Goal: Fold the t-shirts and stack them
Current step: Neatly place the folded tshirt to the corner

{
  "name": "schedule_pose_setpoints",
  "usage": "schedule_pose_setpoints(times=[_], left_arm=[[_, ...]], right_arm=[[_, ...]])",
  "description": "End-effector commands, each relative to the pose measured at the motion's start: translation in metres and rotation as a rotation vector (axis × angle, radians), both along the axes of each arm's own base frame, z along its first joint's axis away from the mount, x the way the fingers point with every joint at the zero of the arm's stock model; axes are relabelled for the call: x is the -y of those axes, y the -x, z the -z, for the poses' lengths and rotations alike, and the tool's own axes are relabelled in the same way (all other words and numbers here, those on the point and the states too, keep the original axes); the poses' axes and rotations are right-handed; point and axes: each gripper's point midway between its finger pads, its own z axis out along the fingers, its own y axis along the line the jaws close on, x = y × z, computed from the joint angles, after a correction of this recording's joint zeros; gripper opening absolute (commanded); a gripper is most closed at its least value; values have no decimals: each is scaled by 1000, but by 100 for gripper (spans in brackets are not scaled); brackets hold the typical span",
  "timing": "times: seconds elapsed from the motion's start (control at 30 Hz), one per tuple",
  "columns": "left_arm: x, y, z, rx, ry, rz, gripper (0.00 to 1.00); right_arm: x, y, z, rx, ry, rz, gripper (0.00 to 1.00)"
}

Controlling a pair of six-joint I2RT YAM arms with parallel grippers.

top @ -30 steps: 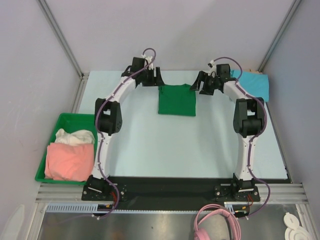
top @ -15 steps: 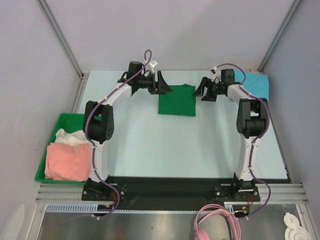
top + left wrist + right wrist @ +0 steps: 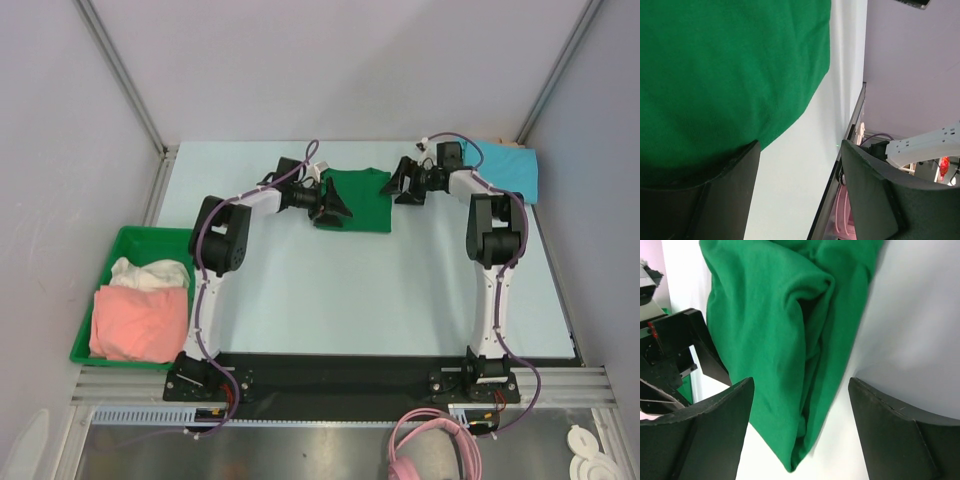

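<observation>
Green shirt, folded to a neat rectangle, lies flat on the pale table as two robot arms close in from either side. The left gripper sits at the shirt's left edge, fingers spread wide; its wrist view shows one finger against the cloth's rim and the other over bare table, though actual contact cannot be told. The right gripper hangs at the shirt's far right corner, its fingers likewise apart and holding nothing, with a rumpled fold of the green cloth showing between them. A blue shirt lies well to the right of the green shirt, past the right arm. Well to the green shirt's left and nearer the arm bases, a green bin holds a pink garment and a white one.
</observation>
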Motion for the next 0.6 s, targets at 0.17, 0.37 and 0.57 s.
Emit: schedule_pose_setpoints(times=[0.17, 0.37, 0.57], left_arm=[[5, -10, -12, 42, 21, 5, 72], [6, -11, -12, 48, 18, 3, 72], [9, -11, -15, 55, 20, 6, 72]], right_arm=[[-14, 3, 45, -89, 29, -2, 82], [-16, 7, 56, -114, 45, 1, 80], [-27, 12, 61, -128, 50, -18, 77]])
